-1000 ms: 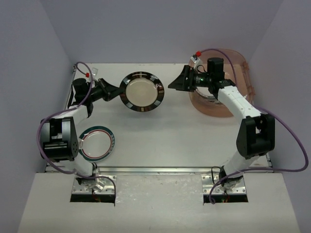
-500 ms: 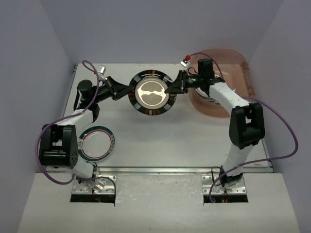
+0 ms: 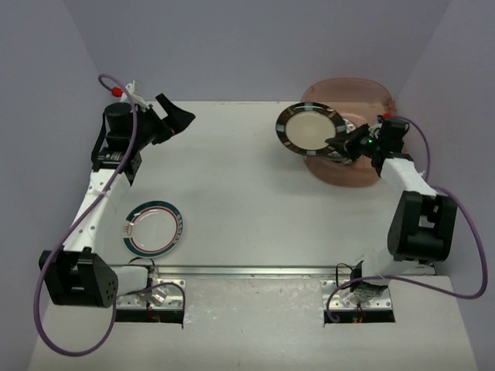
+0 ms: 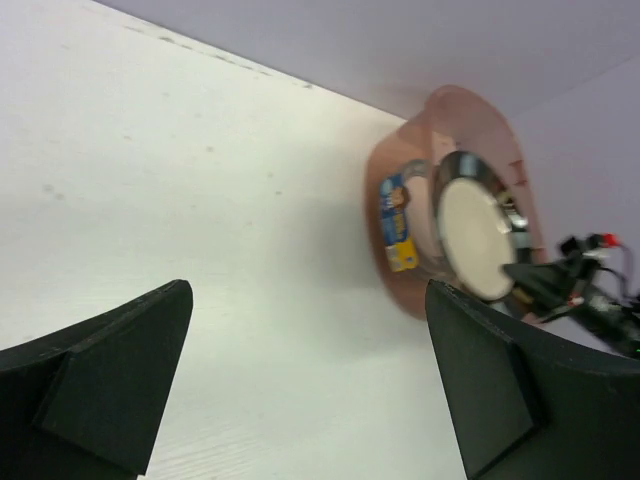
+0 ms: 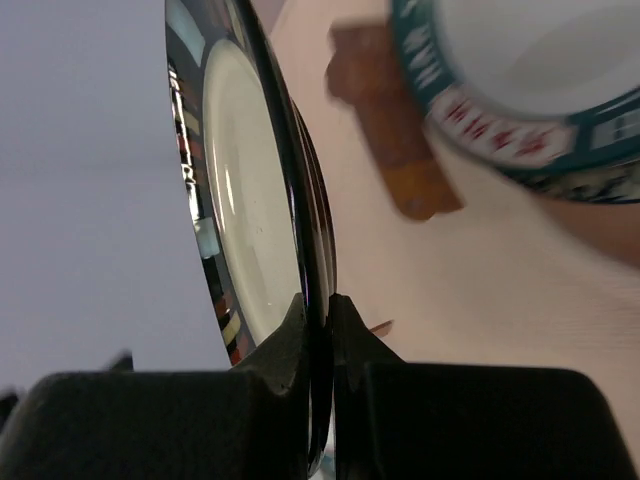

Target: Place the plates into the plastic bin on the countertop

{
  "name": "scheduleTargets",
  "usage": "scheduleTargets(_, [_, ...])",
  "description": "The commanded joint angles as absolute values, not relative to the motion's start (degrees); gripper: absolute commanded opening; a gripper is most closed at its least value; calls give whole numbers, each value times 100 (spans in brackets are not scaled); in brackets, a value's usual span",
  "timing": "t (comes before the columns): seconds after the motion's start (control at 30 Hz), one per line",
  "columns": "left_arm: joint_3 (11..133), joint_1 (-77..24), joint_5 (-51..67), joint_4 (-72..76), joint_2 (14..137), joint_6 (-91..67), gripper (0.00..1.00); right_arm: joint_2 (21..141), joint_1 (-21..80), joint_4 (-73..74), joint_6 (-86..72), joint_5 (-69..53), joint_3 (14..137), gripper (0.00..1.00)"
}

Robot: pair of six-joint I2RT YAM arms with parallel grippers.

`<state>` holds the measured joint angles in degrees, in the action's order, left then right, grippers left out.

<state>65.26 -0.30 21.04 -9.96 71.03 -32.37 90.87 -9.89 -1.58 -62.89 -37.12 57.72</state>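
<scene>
- Two plates show outside the plastic bin from overhead. A black-rimmed plate hangs over the bin's left rim, pinched at its edge by the right pincer. A red-teal plate lies flat on the bench, near left and well apart from the bin. The left pincer is spread wide and empty, raised at far left.
- Left wrist: its fingers are agape with nothing between them. Across the bench, the black-rimmed plate sits at the bin's mouth.
- Right wrist: jaws clenched on the black-rimmed plate's rim. A teal-banded plate already lies in the bin below.
- Judgement: late stage. The held plate needs lowering and release, then the red-teal plate is left to do. The count inside the bin can't be made out.
</scene>
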Motion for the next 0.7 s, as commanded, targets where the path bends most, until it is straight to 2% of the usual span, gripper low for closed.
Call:
scheduleTargets(0.0, [5949, -44, 1406, -2027, 6593, -1966, 100, 8166, -1286, -1112, -7628, -2094, 5448, 0])
scheduleTargets(0.13, [5178, -55, 1501, -1882, 6288, -1899, 100, 7961, -1243, -1189, -8348, -754, 5097, 0])
scheduleTargets(0.3, [4888, -70, 1754, -1773, 6247, -1893, 100, 8270, -965, -884, -8559, 302, 5545, 0])
scheduleTargets(0.67, [4755, -88, 1906, -1624, 6147, -1854, 100, 8790, -817, -820, -8040, 477, 6199, 0])
